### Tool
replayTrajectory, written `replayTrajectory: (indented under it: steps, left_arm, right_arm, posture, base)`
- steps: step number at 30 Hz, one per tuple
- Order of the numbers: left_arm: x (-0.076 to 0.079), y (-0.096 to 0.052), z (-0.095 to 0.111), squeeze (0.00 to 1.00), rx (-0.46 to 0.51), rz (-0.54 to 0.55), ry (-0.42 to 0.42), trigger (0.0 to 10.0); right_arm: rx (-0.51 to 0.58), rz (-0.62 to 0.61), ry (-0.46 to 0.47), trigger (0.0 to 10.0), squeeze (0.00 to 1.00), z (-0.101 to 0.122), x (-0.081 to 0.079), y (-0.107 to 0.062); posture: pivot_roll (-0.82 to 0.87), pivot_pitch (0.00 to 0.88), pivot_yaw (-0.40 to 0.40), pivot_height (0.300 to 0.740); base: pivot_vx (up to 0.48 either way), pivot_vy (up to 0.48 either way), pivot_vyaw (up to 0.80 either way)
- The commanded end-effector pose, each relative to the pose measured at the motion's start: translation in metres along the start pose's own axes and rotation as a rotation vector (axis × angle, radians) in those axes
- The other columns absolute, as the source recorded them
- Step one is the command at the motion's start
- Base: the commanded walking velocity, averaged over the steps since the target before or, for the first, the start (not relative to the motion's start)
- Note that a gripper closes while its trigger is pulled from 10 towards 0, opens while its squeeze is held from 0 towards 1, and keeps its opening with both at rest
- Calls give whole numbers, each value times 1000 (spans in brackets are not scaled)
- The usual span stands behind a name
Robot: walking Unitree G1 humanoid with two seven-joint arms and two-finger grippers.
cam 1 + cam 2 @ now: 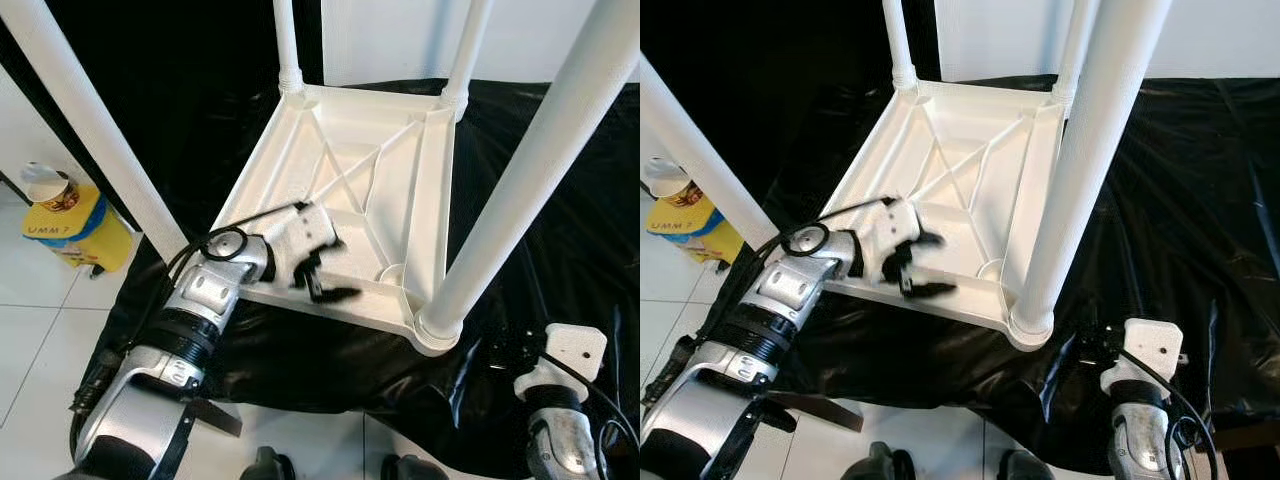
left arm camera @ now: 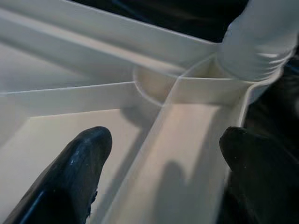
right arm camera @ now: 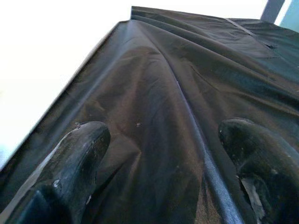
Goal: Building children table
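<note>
A white plastic children's table (image 1: 345, 165) lies upside down on a black sheet (image 1: 560, 230), with all its legs pointing up. The near right leg (image 1: 520, 180) stands in its corner socket (image 2: 257, 42), and the near left leg (image 1: 90, 120) leans out to the left. My left gripper (image 1: 328, 272) is open at the table's near rim, close to that corner. In the left wrist view one finger (image 2: 70, 177) is over the inner panel and the other (image 2: 261, 168) is outside the rim wall. Low at the right, my right gripper (image 3: 163, 154) hangs open over the black sheet.
A yellow bag (image 1: 80, 228) with a round tin on top sits on the white tiled floor (image 1: 40, 320) at the left. The black sheet covers the floor under and to the right of the table. A white wall is behind.
</note>
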State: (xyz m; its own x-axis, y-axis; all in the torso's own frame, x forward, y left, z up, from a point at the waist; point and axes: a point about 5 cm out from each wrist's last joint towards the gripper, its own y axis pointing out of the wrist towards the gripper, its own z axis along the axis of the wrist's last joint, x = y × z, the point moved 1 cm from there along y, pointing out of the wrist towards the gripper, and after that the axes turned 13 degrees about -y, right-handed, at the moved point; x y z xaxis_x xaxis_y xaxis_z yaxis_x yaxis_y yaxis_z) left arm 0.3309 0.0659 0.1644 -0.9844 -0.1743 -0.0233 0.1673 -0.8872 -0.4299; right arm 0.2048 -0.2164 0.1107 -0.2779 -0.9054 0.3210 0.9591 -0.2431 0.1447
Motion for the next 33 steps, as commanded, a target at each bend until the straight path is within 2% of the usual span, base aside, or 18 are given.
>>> replayTrajectory:
  steps: [1, 6, 10, 11, 12, 13, 15, 17, 18, 19, 22, 23, 24, 25, 28, 30, 33]
  left_arm:
    - [2, -3, -5, 0, -20, -51, -6, 10000]
    - [7, -2, -2, 0, -3, -105, -16, 10000]
    - [1, 7, -10, 0, -47, -38, -17, 10000]
    - [-7, 12, -15, 0, -82, 35, -16, 10000]
    - [-7, 12, -15, 0, -82, 35, -16, 10000]
    - [-14, 17, -19, 0, -104, 104, -37, 10000]
    - [-14, 17, -19, 0, -104, 104, -37, 10000]
    - [-22, 23, -25, 0, -167, 196, -43, 10000]
    - [-22, 23, -25, 0, -167, 196, -43, 10000]
    - [-23, 27, -29, 0, -192, 236, -59, 4980]
    - [-23, 28, -29, 0, -193, 247, -70, 4980]
    - [-23, 28, -32, 0, -208, 257, -63, 1725]
    - [-23, 28, -32, 0, -208, 257, -63, 1725]
    - [-24, 28, -35, 0, -221, 269, -64, 157]
    - [-25, 28, -39, 0, -243, 297, -73, 0]
    - [-27, 28, -43, 0, -236, 328, -123, 0]
    - [-28, 27, -53, 0, -258, 359, -146, 0]
  right_arm:
    - [6, -3, 2, 10000, 0, 1, 3, -2]
    - [3, 3, -6, 10000, 0, 1, 3, -3]
    - [10, 16, -6, 10000, 0, 3, 0, 0]
    - [18, 23, -6, 10000, 0, 4, -1, 3]
    - [18, 23, -6, 10000, 0, 4, -1, 3]
    - [26, 28, -5, 10000, 0, 6, -1, 6]
    - [26, 28, -5, 10000, 0, 6, -1, 6]
    - [42, 40, -9, 10000, 0, 10, -3, 10]
    - [42, 40, -9, 10000, 0, 10, -3, 10]
    - [49, 42, -16, 10000, 0, 11, -3, 13]
    - [50, 41, -19, 10000, 0, 11, -2, 13]
    - [49, 40, -21, 10000, 0, 11, -2, 13]
    - [49, 40, -21, 10000, 0, 11, -2, 13]
    - [48, 38, -21, 10000, 0, 11, -2, 13]
    - [46, 37, -21, 10000, 0, 10, -3, 13]
    - [44, 36, -18, 10000, 0, 10, -5, 13]
    - [42, 35, -13, 10000, 0, 10, -7, 13]
  posture:
    - [-112, 130, 63, 740]
    - [-114, 128, 58, 740]
    - [-116, 120, 50, 740]
    - [-117, 119, 42, 740]
    - [-117, 119, 42, 740]
    - [-121, 116, 40, 740]
    - [-121, 116, 40, 740]
    - [-123, 114, 37, 740]
    - [-123, 114, 37, 740]
    - [-127, 113, 41, 740]
    - [-127, 113, 41, 740]
    - [-128, 114, 44, 740]
    - [-128, 114, 44, 740]
    - [-125, 115, 47, 740]
    - [-122, 113, 49, 740]
    - [-118, 111, 54, 740]
    - [-114, 108, 56, 740]
  base:
    - [0, 0, 0]
    - [0, 0, 0]
    - [0, 0, 0]
    - [0, 0, 0]
    - [0, 0, 0]
    - [0, 0, 0]
    - [0, 0, 0]
    - [0, 0, 0]
    - [0, 0, 0]
    - [0, 0, 0]
    - [0, 0, 0]
    - [0, 0, 0]
    - [0, 0, 0]
    - [0, 0, 0]
    - [0, 0, 0]
    - [0, 0, 0]
    - [0, 0, 0]
